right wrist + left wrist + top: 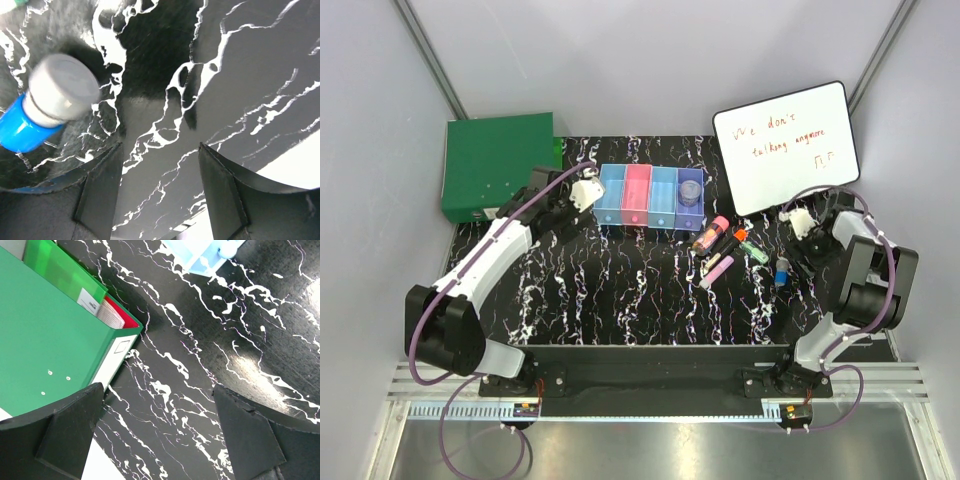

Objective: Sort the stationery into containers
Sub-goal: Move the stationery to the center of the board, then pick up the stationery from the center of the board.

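The containers are a joined row of light blue, pink, light blue and purple bins at the back middle. A round grey-purple disc lies in the purple bin. To the right of the row lie a pink-capped dark tube, an orange marker, a pink marker and a green stick. A small blue piece with a grey cap rests just left of my right gripper, outside its open jaws. My left gripper hangs open over bare table, left of the bins.
A large flat green box lies at the back left, close to my left fingers. A white writing board with red handwriting leans at the back right, behind my right arm. The table top is black with white veins.
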